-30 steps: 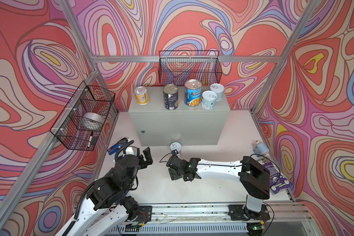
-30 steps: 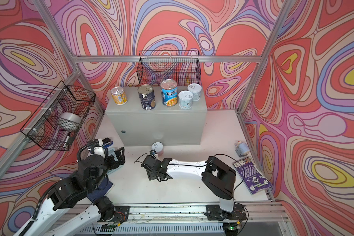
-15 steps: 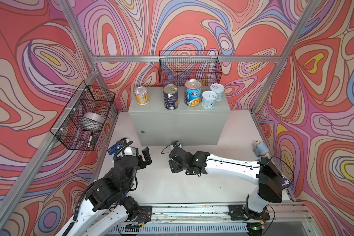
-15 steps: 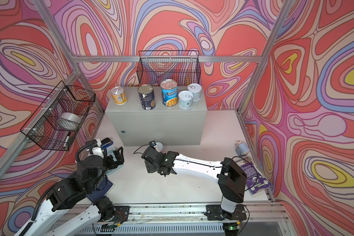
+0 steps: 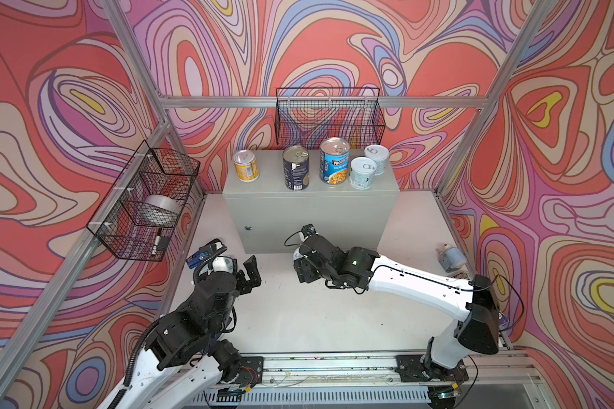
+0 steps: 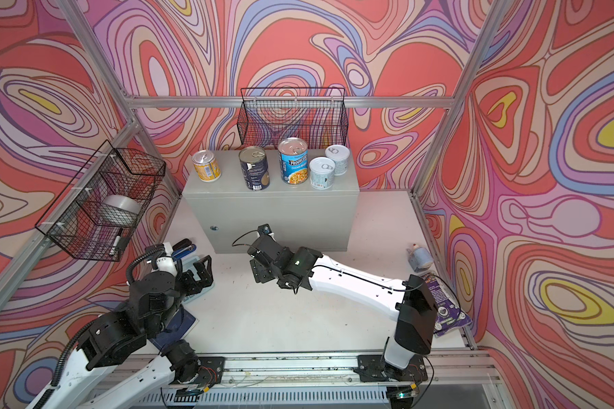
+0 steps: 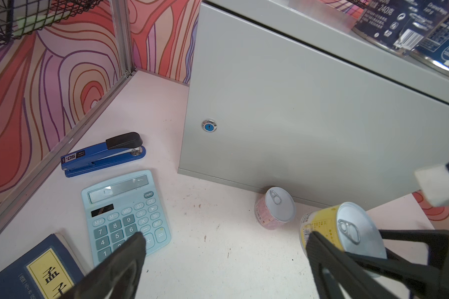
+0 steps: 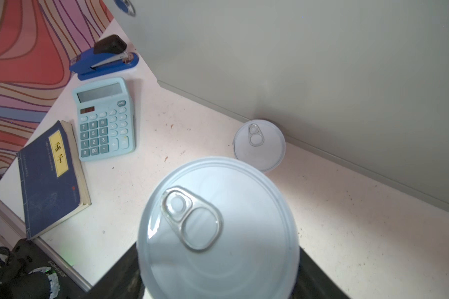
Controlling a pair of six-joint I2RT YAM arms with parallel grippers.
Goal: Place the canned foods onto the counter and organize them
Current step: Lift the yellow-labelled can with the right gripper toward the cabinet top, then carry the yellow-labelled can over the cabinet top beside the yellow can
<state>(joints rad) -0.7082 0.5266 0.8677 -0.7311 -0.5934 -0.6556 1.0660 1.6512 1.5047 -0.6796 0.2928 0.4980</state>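
The grey counter (image 5: 309,212) sits mid-frame in both top views. Lower left, the left gripper (image 5: 249,274) gapes wide, empty. Just below the counter's front, the right gripper (image 5: 298,260), jaws part-spread, clasps the yellow tin (image 7: 347,230). Rising too close could clip the counter's top edge, or topple the pink tin (image 7: 275,208) standing just beside its front. The yellow tin is short, silver-lidded, pull-tab uppermost.

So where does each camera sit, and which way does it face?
Top views: high behind the robot, looking down at the light-grey metal box; open left gripper and right gripper show.
Left wrist: low, facing the box front; own fingers show.
Right wrist: above the gripped short yellow tin; own fingers at the edge.
Shared: both wrists see the short pink tin and pale blue calculator.
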